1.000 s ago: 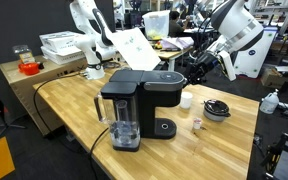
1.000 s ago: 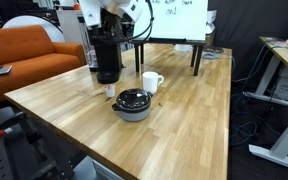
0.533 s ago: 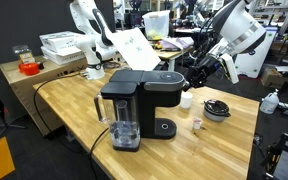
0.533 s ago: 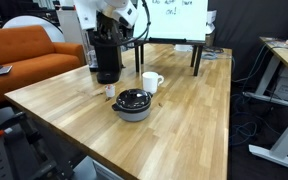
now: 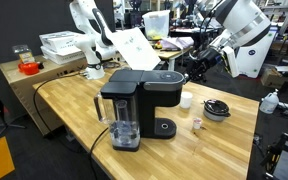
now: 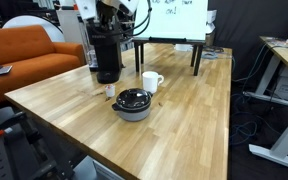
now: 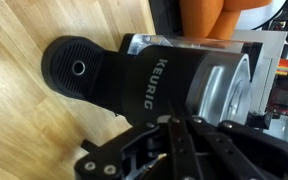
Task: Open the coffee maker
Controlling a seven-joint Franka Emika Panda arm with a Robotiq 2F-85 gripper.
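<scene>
Black coffee maker (image 5: 144, 100) lid down, clear water tank (image 5: 122, 122) alongside, gripper (image 7: 171, 120) pinched narrow and empty over it, white mug (image 6: 151, 82) nearby

A broad butcher-block wooden tabletop (image 6: 184, 115) spreads beneath the gripper (image 5: 187, 74); an orange upholstered sofa (image 6: 24, 55) stands off to its side, a white whiteboard (image 6: 179, 18) beyond it.

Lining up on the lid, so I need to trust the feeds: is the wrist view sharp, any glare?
Wrist view: coffee maker sharp, logo readable, sheen on its silver ring; end effector dark, soft. Exterior view: coffee maker evenly lit, no glare.
</scene>
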